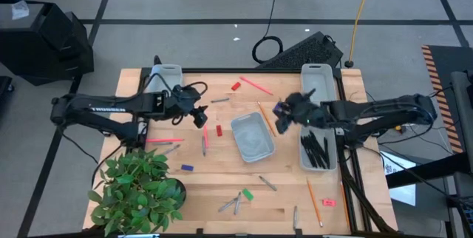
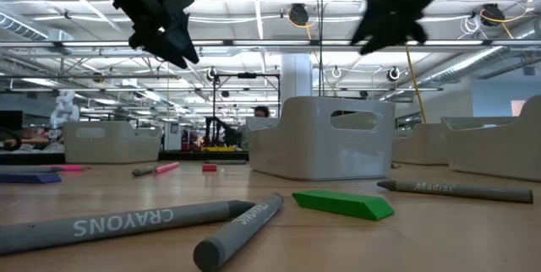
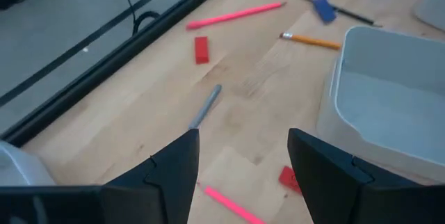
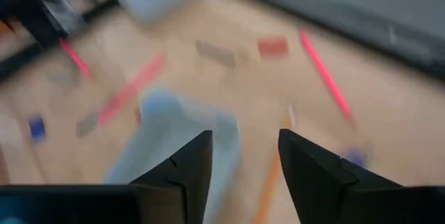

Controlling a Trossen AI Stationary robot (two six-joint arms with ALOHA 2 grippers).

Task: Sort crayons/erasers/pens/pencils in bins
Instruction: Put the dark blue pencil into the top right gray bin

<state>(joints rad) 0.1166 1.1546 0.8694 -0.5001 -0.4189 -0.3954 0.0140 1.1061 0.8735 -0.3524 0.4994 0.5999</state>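
Note:
My left gripper (image 1: 199,117) hovers open over the table's left middle, nothing between its fingers (image 3: 170,175). Ahead of it a grey crayon (image 3: 206,106), a red eraser (image 3: 201,49) and a pink pencil (image 3: 236,15) lie flat on the wood. My right gripper (image 1: 281,112) hangs open above the centre, beside an orange pencil (image 1: 264,117) and an empty bin (image 1: 253,136). Several black pens (image 1: 316,149) lie in the right bin (image 1: 302,158). Both grippers are well above the tabletop in the low view.
Two more bins (image 1: 167,75) (image 1: 318,74) stand at the far edge. A potted plant (image 1: 137,190) fills the near left corner. Loose crayons (image 1: 235,202), a green eraser (image 1: 247,194), a blue eraser (image 1: 187,168) and an orange pencil (image 1: 313,199) lie toward the near edge.

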